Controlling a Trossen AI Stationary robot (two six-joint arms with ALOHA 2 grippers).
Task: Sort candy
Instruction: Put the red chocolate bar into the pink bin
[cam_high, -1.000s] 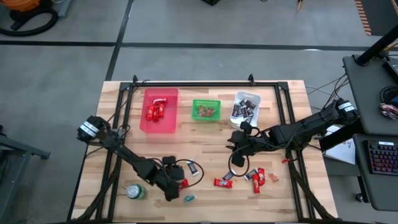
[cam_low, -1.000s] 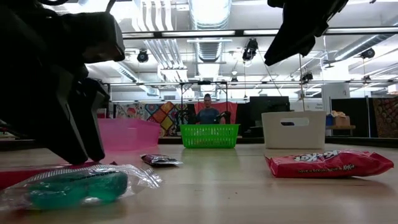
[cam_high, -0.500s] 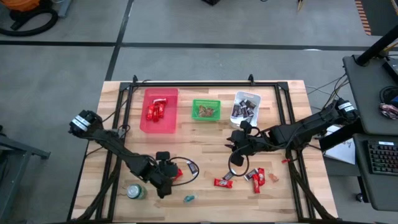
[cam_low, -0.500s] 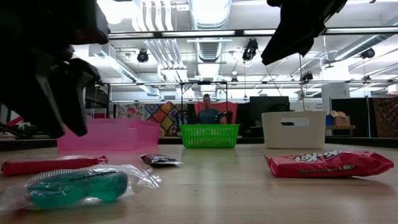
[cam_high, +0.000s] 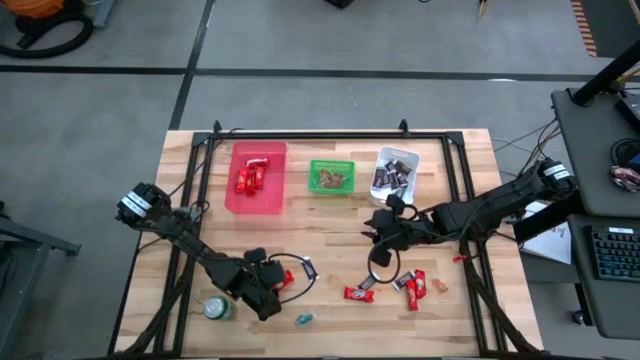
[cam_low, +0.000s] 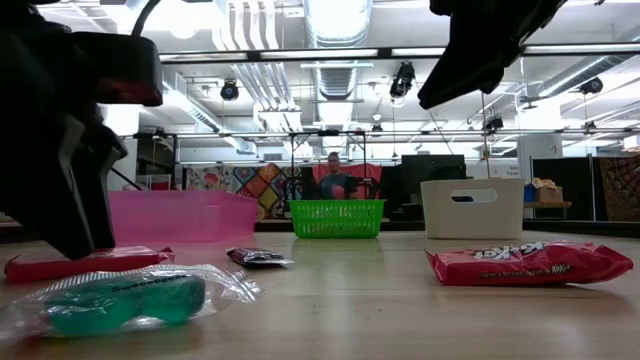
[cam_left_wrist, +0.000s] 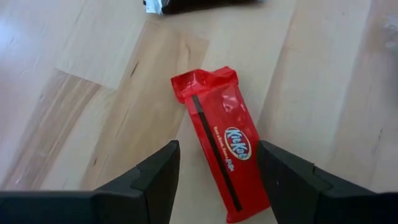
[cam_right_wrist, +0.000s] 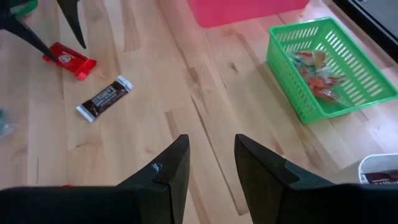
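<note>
Candy sorting, partly done: left gripper (cam_left_wrist: 217, 171) straddling a red bar (cam_left_wrist: 222, 158).

The left gripper's fingers are standing spread on either side of the red bar, not yet pinching it; the right gripper (cam_right_wrist: 211, 158) is hovering half-spread and empty over mid-table. Some candy is already lying sorted in the pink bin (cam_high: 258, 192), green basket (cam_high: 331, 176) and white bin (cam_high: 396, 172). A dark bar (cam_high: 307, 267), a teal sweet (cam_high: 303, 319) and a cluster of red and dark bars (cam_high: 398, 285) are waiting on the table (cam_high: 330, 225).
</note>
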